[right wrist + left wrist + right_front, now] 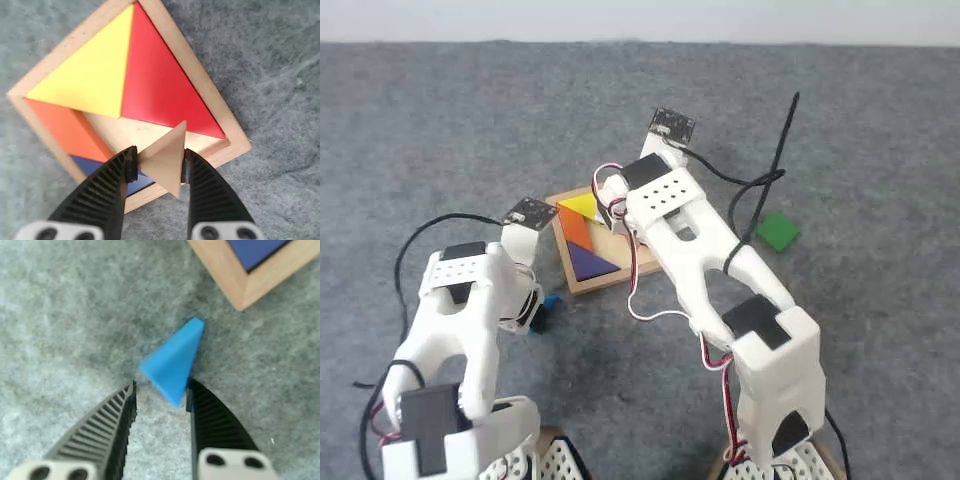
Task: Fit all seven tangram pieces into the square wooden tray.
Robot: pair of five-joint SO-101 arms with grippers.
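The square wooden tray (582, 285) lies mid-table and holds a yellow triangle (90, 75), a red triangle (160, 85), an orange piece (67, 127) and a dark blue piece (588, 262). Just above the tray's bare patch (130, 132), my right gripper (159, 157) is shut on a tan triangle (167, 160). A light blue triangle (172, 362) lies on the grey cloth just off the tray's corner (235, 280). My left gripper (161, 390) is low and open at it; the triangle's tip sits between the fingers and touches one finger (200, 410).
A green square piece (778, 231) lies on the cloth to the right of the tray, beside a black cable (765, 190). The right arm (700, 240) reaches over the tray's right side. Open grey cloth surrounds everything.
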